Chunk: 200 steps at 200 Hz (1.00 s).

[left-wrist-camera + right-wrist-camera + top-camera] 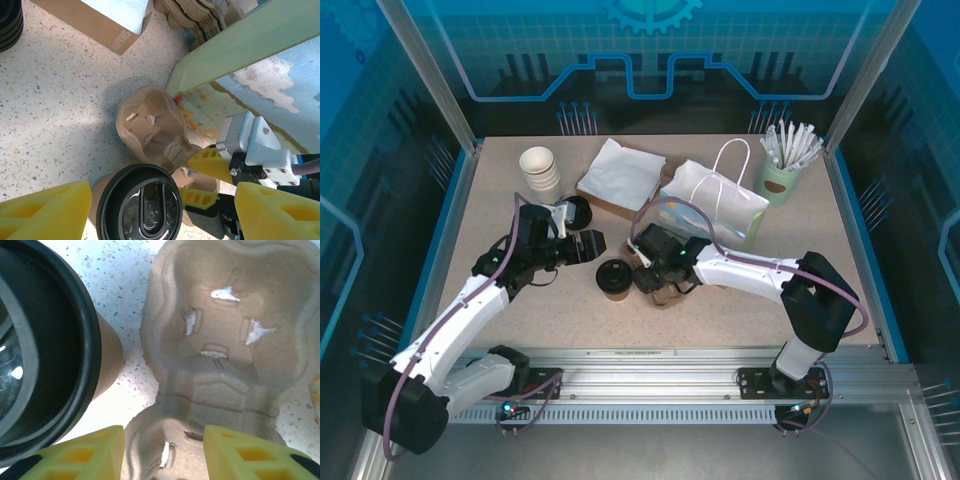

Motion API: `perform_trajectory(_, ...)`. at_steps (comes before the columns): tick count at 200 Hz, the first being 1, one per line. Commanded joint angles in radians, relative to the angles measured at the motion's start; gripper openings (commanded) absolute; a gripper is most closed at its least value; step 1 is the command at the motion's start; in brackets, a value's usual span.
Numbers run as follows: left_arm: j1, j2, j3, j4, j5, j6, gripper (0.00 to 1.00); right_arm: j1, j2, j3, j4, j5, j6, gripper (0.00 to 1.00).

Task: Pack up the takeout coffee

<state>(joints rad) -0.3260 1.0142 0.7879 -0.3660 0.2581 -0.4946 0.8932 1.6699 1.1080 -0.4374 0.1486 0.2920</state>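
Left wrist view, looking down at a slant past the left gripper [162,196]: spread wide, gripping nothing. Low in the gap between its yellow fingers [45,212], the takeout coffee [139,207], a kraft cup with its black lid on, upright on the speckled table [55,115]. Crowds the left finger, well clear of the right one; touching or not, cannot tell. Just ahead of the fingertips, a pulp cup carrier [150,127], flat on the table. Beyond that, the gift bag [235,45] standing upright. Further ahead and to the left, a cardboard box [112,30] topped with white napkins [117,10].

Over to the right wrist view: right gripper [164,442] at about half width, both fingers over the near lobe of the carrier. Clamped on it or merely brushing it? Cannot tell. Off to the left of its left finger, just beside the carrier, the coffee, its lid rim looming large.

From the top external view: both grippers nose to nose over the middle of the table, coffee just beside both tips. Not in the bag. Well beyond both tools, a stack of white paper cups [540,170] and a green cup [778,182] of wrapped straws [792,145].
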Motion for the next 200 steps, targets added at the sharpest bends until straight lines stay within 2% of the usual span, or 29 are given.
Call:
perform_trajectory(1,0.007,-0.012,-0.012,0.028,-0.004,0.022,0.77,0.001,0.017,0.032,0.029,-0.041,0.006,0.46)
perform_trajectory(78,0.007,-0.011,-0.011,0.045,0.009,0.018,0.77,-0.06,-0.018,0.039,-0.094,-0.008,-0.003,0.51)
perform_trajectory(200,0.006,-0.008,-0.009,0.047,0.039,0.026,0.77,-0.066,0.143,0.209,-0.229,0.029,0.081,0.51)
